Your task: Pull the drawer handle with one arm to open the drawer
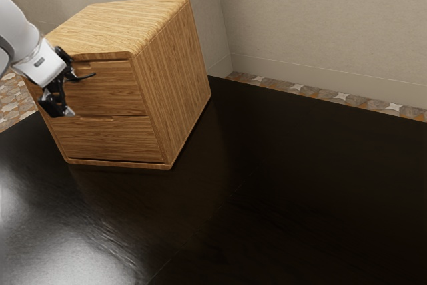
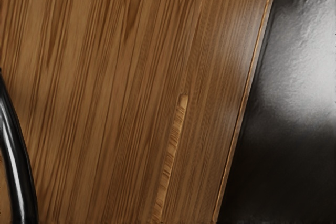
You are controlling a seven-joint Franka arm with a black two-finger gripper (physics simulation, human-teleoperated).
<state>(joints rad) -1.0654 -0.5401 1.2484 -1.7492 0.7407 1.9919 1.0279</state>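
My black two-finger claw hangs close at the upper drawer front of the boxy, oak-grained wooden cabinet. I cannot tell whether it is released or clenched. Both drawer fronts sit flush. In the wrist view a slim recessed wooden handle lies along the striped grain. Beside it, a curved black bar is cut off and hard to identify. The cabinet stands on a glossy dark surface.

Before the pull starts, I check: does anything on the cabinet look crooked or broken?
Nothing stands out. The cabinet stands upright, its upper drawer and lower drawer look flush, and the claw is at the upper one.
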